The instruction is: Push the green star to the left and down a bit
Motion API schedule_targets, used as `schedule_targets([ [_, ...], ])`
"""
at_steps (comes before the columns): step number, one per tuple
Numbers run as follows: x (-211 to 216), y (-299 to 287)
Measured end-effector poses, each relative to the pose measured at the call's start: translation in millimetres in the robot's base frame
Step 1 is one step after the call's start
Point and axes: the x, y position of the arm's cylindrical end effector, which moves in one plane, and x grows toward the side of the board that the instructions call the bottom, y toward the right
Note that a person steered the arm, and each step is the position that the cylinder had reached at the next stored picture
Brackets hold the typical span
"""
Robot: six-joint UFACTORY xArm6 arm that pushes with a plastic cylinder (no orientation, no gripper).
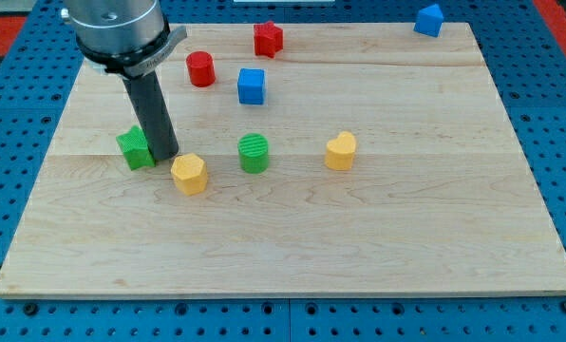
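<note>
The green star (133, 147) lies at the left of the wooden board (292, 247). My tip (164, 156) rests on the board right against the star's right side. The dark rod rises from there to the arm at the view's top left and hides part of the star's right edge. A yellow hexagon block (189, 174) sits just right of and below my tip.
A green cylinder (254, 152) and a yellow heart block (340, 150) lie to the right. A red cylinder (200, 68), a blue cube (252, 85) and a red star (268, 39) lie toward the top. A blue block (429, 20) sits at the top right edge.
</note>
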Motion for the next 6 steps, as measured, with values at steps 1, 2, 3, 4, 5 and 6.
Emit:
schedule_targets([
  [1,-15,-32],
  [2,-8,-94],
  [3,1,-117],
  [4,-5,-129],
  [5,-22,-154],
  [6,-13,-159],
])
